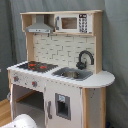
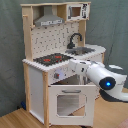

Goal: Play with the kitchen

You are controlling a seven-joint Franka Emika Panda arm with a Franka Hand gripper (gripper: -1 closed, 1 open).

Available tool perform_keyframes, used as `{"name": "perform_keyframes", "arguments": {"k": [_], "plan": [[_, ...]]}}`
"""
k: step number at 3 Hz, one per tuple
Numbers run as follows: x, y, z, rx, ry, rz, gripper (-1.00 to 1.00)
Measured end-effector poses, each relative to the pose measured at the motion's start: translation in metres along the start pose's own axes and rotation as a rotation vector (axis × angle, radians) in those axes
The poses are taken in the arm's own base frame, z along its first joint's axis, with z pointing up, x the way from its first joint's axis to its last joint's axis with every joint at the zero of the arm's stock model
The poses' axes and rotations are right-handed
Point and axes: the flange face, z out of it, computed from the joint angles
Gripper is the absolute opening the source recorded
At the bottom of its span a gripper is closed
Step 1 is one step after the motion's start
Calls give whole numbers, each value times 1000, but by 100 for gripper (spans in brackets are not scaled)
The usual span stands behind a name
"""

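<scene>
1. The kitchen [image 1: 60, 70] [image 2: 60, 65], a tall white and pale-wood toy unit, stands on a wooden floor [image 2: 15, 119] before a grey curtain [image 1: 116, 45] [image 2: 107, 25]; it fills most of both exterior views.
2. The robot arm [image 2: 97, 76], white with a glowing blue ring, reaches in from the second exterior view's right and crosses in front of the unit's lower front, just under the counter edge. In the first exterior view only a white rounded part of it [image 1: 22, 121] shows at the bottom edge.
3. The gripper cannot be made out clearly in either view, so whether the claw is released or clenched cannot be told.
4. The oven door [image 2: 67, 102], white with a window, sits below the arm in the second exterior view; it appears tilted open a little.
5. The tiled backsplash [image 1: 62, 50] runs behind the counter.
6. The grey hood [image 1: 40, 27] [image 2: 49, 21] hangs over the black-red hob [image 1: 34, 65] [image 2: 51, 59].
7. The sink [image 1: 72, 74] [image 2: 85, 50] lies beside the hob, with the black faucet [image 1: 85, 59] [image 2: 75, 39] arching over it.
8. The small microwave [image 1: 72, 23] [image 2: 77, 11] sits in the top shelf next to the hood.
</scene>
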Motion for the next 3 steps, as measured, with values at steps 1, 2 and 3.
{"name": "perform_keyframes", "arguments": {"k": [1,2,3], "plan": [[18,-3,-14,-87,43,9,100],[38,-9,-35,-174,96,16,100],[58,-26,-61,-242,151,5,100]]}}
